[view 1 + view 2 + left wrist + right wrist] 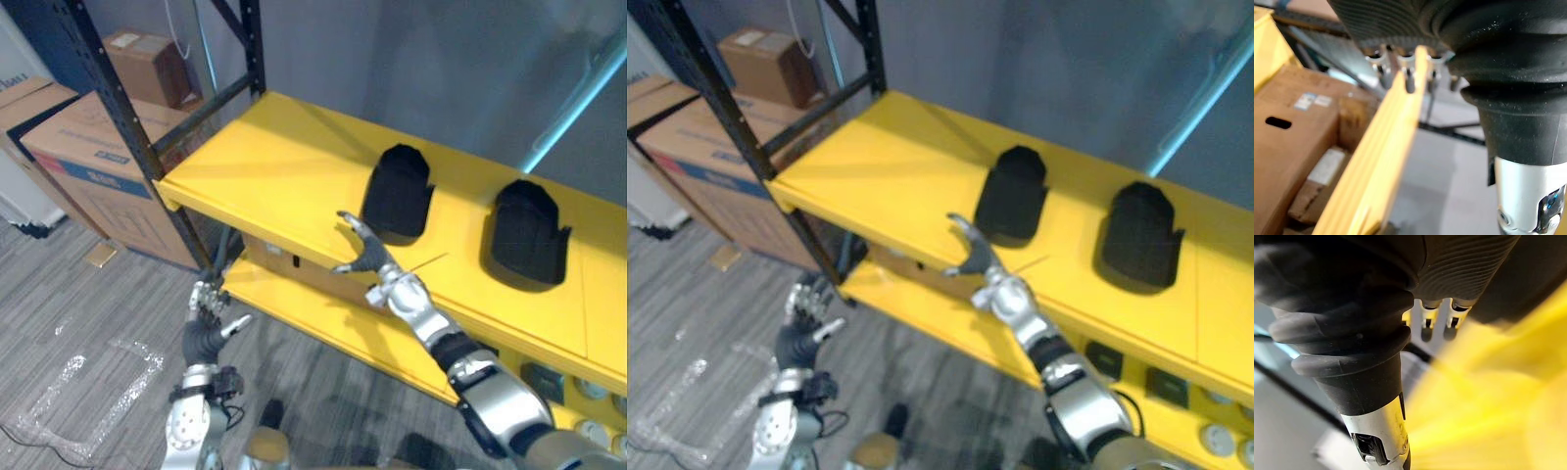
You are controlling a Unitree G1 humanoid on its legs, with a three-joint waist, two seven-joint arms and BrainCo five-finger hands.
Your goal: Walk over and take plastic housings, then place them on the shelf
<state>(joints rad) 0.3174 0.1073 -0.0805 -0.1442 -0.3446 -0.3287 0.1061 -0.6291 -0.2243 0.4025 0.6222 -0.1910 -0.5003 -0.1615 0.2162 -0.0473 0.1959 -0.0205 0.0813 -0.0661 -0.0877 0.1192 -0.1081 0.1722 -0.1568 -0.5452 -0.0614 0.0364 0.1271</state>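
Grey plank floor [88, 323] lies nearest us, and just above it our left hand [208, 318] hangs by the corner of the lower shelf [333, 333], fingers relaxed and holding nothing. Further up, our right hand [370, 258] hovers over the front edge of the yellow top shelf [265, 166], fingers spread wide and empty, just short of the nearer plastic housing [397, 191]. The second plastic housing [529, 230] sits well apart on the same board. Both lie flat on the shelf, so we judge the placing done. What we need now is a clean exit: lift the right hand straight up before swinging it back, so no finger catches the nearer housing. Behind stand cardboard boxes [88, 157] and a grey wall [441, 69].
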